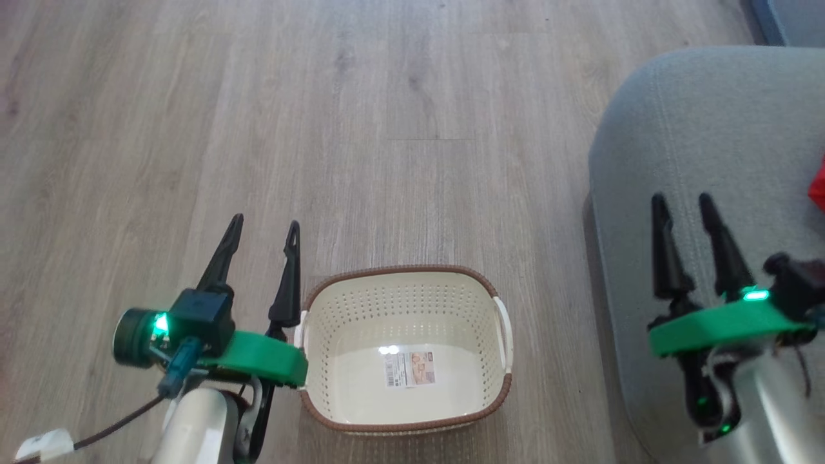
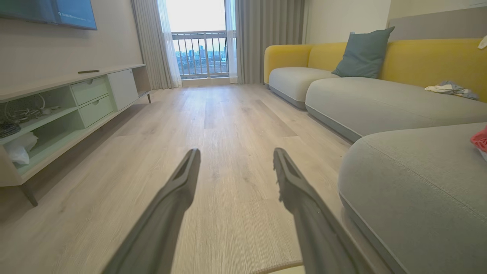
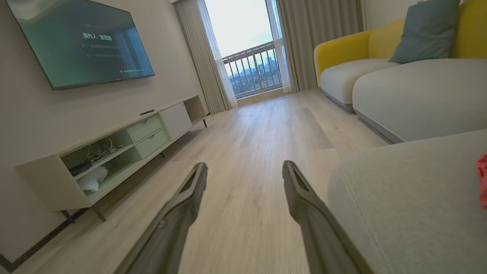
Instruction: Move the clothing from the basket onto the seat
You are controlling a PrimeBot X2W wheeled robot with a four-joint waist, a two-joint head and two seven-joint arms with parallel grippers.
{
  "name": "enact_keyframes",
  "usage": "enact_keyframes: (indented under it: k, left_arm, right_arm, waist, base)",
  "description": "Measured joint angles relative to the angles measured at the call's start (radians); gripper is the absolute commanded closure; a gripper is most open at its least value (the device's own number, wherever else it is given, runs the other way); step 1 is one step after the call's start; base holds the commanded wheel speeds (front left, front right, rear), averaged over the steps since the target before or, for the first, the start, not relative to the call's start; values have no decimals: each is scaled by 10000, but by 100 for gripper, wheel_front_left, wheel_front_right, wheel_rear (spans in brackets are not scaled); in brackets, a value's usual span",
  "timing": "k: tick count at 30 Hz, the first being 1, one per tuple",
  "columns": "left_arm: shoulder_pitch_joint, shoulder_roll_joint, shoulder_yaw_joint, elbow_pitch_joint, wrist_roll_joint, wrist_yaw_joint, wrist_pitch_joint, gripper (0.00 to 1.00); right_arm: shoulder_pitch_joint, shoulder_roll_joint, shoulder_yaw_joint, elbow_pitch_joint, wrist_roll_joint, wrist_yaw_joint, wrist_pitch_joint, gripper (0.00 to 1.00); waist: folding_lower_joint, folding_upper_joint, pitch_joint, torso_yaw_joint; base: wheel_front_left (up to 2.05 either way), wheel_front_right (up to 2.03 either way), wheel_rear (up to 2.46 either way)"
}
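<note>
Nothing held, and the job looks not yet done.
The left gripper [image 1: 266,222] hangs spread and empty beside the basket [image 1: 399,269], by its left handle. The right gripper [image 1: 682,198], likewise parted and empty, hovers over the seat [image 1: 709,129] near its floor-side edge, probably a rest pose. The basket shows just its label sticker [image 1: 410,368], and the clothing [image 1: 818,187], a bright red sliver, lies on the seat, well in from the rounded corner.

Black fingers [image 1: 665,251], green collars [image 1: 715,328], pale forearms [image 1: 193,419]

Bright daylight from the balcony window [image 2: 198,23] glints inside the basket [image 1: 351,386]; wrist-view edges warp.
</note>
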Motion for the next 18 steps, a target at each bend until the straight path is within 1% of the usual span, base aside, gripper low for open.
enact_keyframes:
  k: [3,7,14,18]
  left_arm:
    - [137,-2,132,52,107,12,0,0]
    - [302,-4,213,219,-65,184,0,0]
    - [321,-4,196,372,17,360,0,0]
    - [362,-4,167,441,17,439,0,0]
  right_arm:
    - [297,337,15,4,-263,0,0,0]
    - [386,506,259,113,-690,0,0,0]
    - [423,757,136,222,-752,0,0,0]
    - [753,861,-17,222,-750,0,0,0]
  waist:
    - [0,0,5,120]
    - [0,0,42,172]
    - [0,0,-81,230]
    - [0,0,-216,258]
  base:
    - [0,0,0]
    - [0,0,0]
    - [0,0,0]
    - [0,0,0]
